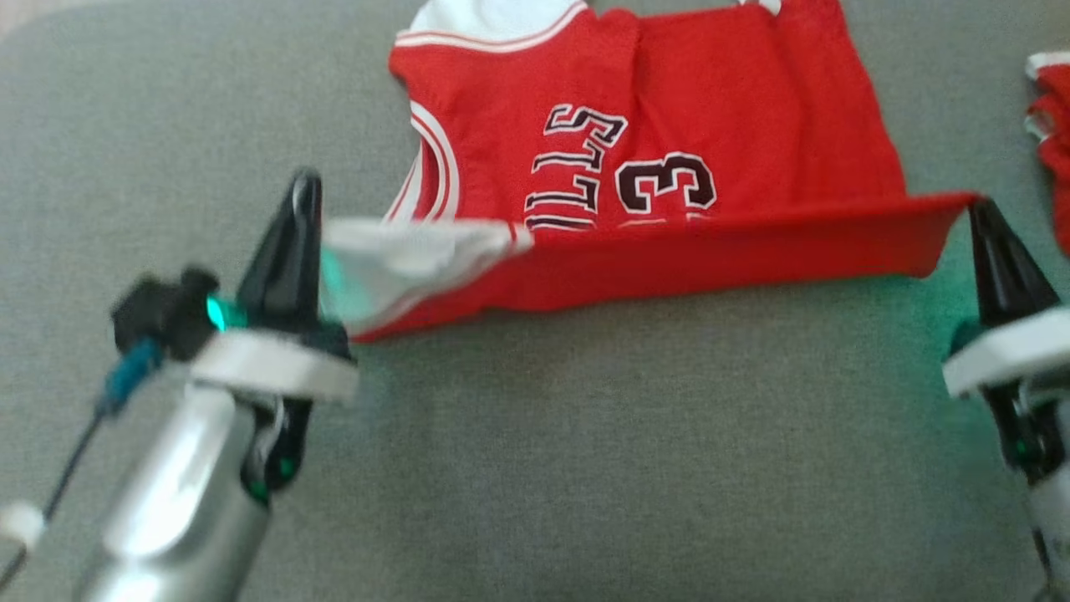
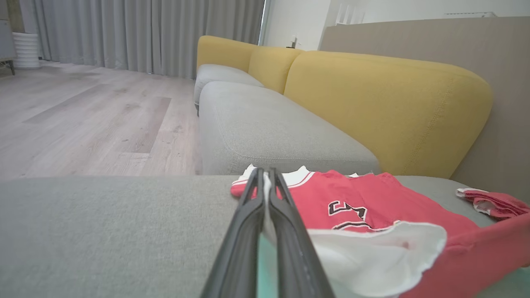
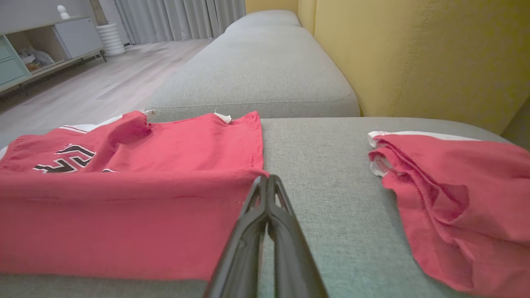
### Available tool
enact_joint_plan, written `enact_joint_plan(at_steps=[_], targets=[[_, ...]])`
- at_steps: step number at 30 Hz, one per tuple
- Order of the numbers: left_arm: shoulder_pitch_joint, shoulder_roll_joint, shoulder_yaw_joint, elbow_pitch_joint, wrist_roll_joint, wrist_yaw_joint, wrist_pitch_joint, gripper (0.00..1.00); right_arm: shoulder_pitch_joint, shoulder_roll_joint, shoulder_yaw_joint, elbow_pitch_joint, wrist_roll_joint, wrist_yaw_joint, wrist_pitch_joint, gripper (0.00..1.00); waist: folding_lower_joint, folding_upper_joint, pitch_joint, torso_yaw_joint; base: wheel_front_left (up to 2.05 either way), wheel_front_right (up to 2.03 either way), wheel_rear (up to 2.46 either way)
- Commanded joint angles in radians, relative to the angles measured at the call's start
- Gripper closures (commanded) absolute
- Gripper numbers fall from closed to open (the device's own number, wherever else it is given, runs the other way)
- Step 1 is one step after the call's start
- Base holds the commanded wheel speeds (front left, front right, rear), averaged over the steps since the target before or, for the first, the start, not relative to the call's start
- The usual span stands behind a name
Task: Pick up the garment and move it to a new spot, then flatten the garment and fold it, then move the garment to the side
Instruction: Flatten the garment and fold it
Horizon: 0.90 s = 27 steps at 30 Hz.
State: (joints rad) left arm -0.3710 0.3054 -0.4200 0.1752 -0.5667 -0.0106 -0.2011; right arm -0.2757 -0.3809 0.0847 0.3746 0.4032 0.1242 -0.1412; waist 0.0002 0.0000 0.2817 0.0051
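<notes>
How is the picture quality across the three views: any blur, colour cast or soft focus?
Head view: the left gripper and the lifted edge of the jersey are blurred; a green glow tints the sofa by the right gripper. Left wrist view: jaws and near cloth soft, room sharp. Right wrist view: near fold soft, evenly lit.

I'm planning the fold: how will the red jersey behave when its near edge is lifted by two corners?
Probably floppy: the red jersey droops between the left tool and right tool, both pinching its raised edge. Likely light, since fingertip pinches alone hold it up. It may cling rather than slide on the textured grey cushion.
</notes>
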Motion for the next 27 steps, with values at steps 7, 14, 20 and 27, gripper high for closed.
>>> enact_joint_plan(at_steps=[7,14,20,27], targets=[[-0.314,-0.007,0.008,0.193,0.058,-0.059,-0.024,1.00,-0.236,-0.036,0.128,0.144,0.033,0.007,-0.041,1.00,-0.0002,0.0000,0.111,-0.023,0.00,0.00,0.00],[-0.428,-0.019,-0.023,0.319,0.114,-0.085,-0.052,1.00,-0.359,-0.034,0.214,0.263,0.064,0.007,-0.092,1.00,-0.0002,0.0000,0.146,-0.025,0.00,0.00,0.00],[-0.412,-0.029,-0.021,0.387,0.131,-0.072,-0.059,0.00,-0.389,-0.014,0.229,0.326,0.088,0.007,-0.117,0.00,-0.0002,0.0000,0.121,-0.027,0.00,0.00,0.00],[-0.188,-0.054,0.033,0.245,0.188,0.019,-0.060,0.00,-0.278,0.009,0.157,0.250,0.075,0.007,-0.120,0.00,-0.0002,0.0000,0.052,-0.021,0.00,0.00,0.00]])
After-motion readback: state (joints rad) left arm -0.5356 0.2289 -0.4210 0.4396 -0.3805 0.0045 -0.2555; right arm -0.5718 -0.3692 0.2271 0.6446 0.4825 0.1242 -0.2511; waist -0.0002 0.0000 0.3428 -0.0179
